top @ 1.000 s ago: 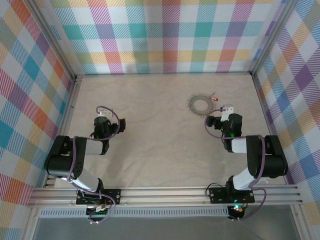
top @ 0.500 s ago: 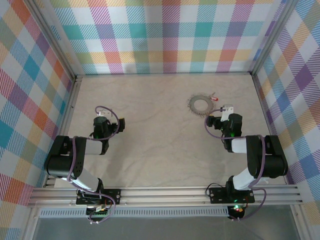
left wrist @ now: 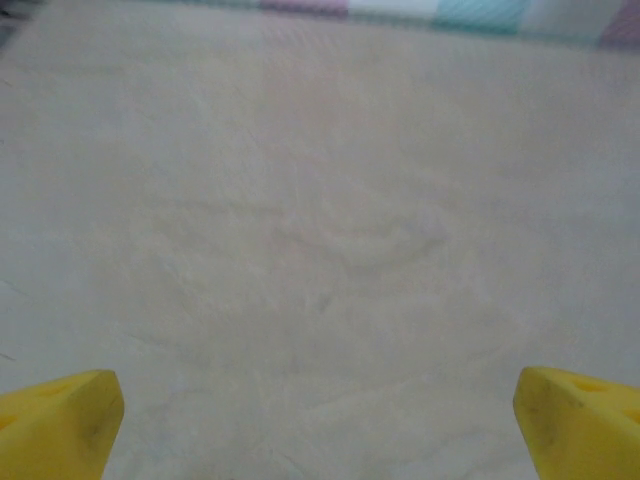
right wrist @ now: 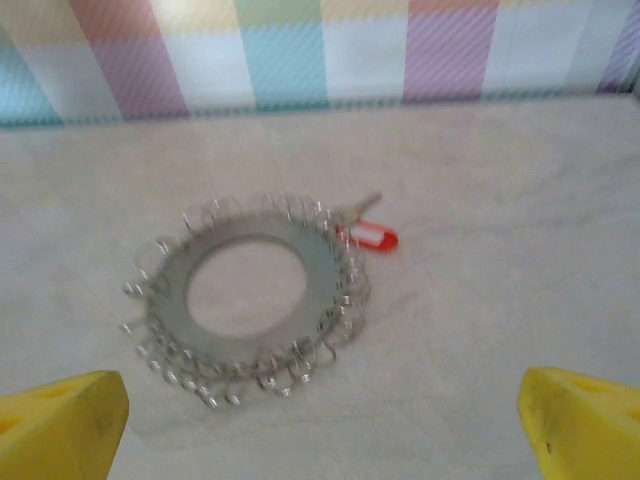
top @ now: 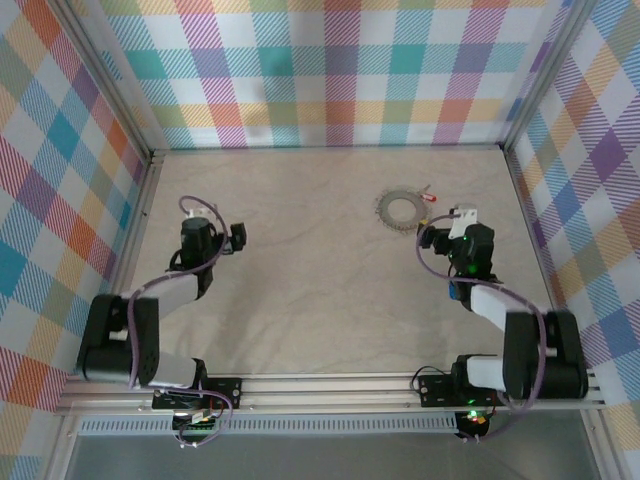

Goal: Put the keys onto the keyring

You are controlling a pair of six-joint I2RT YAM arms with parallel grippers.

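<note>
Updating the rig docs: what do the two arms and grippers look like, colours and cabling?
Both the left arm and right arm have black joints, pale grey-white links and a looping purple cable. Fingertips are yellow wedges. A green light glows on the right arm's wrist.

The left arm and right arm are black with pale grey link covers, each trailing a purple cable. Yellow fingertips tip the jaws. A green light glows on the right arm.

plaid walls, beige tbl, alu frame
</note>
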